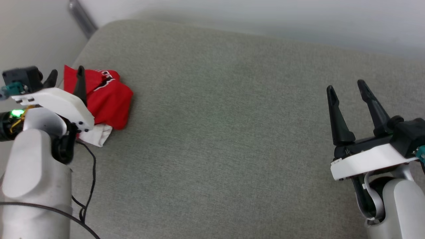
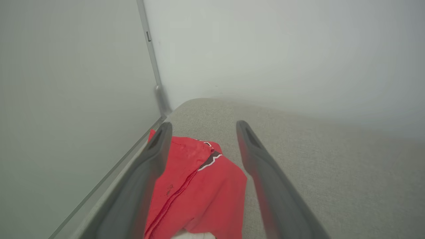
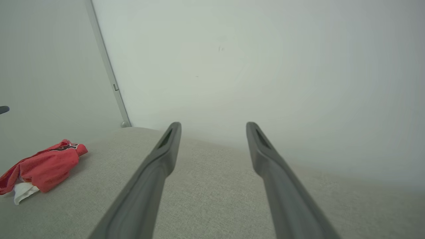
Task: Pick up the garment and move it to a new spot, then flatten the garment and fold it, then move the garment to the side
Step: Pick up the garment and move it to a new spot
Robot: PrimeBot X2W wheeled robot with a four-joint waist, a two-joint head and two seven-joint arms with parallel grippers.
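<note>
Reading the print first: the garment [image 1: 109, 99] has a dark band with white trim and some lettering at its far end. Too small and creased to read in the head view, and no better in the left wrist view [image 2: 199, 186]. No brand or label I can make out.

Garment position: head view, 9–10 o'clock, crumpled in a bundle at the left edge of the grey fabric cushion [image 1: 232, 132], close to the pale wall [image 2: 282, 49]. Long axis runs roughly 11 to 5 o'clock. Printed band is at the 11–12 end, and a white section pokes out from under the red at the 6 o'clock end. Right wrist view has it at 8–9 o'clock [image 3: 46, 166], white bit nearest the camera.

My left gripper [image 1: 66, 73]: fingers spread, nothing held. Left wrist view [image 2: 204, 125] puts the red cloth between the fingers, toward the left one, which overlaps the cloth's edge. Cannot tell whether it touches the fabric. Green light [image 1: 15, 113] lit on that wrist; black cable [image 1: 91, 172] hangs beside the forearm.

My right gripper [image 1: 345, 86]: fingers wide apart, empty, at 3–4 o'clock over bare cushion, well apart from the garment. Right wrist view [image 3: 214, 124] shows the fingers pointing at the wall.

Metal strip [image 2: 152, 66] runs up the wall corner at 11 o'clock in the left wrist view.
</note>
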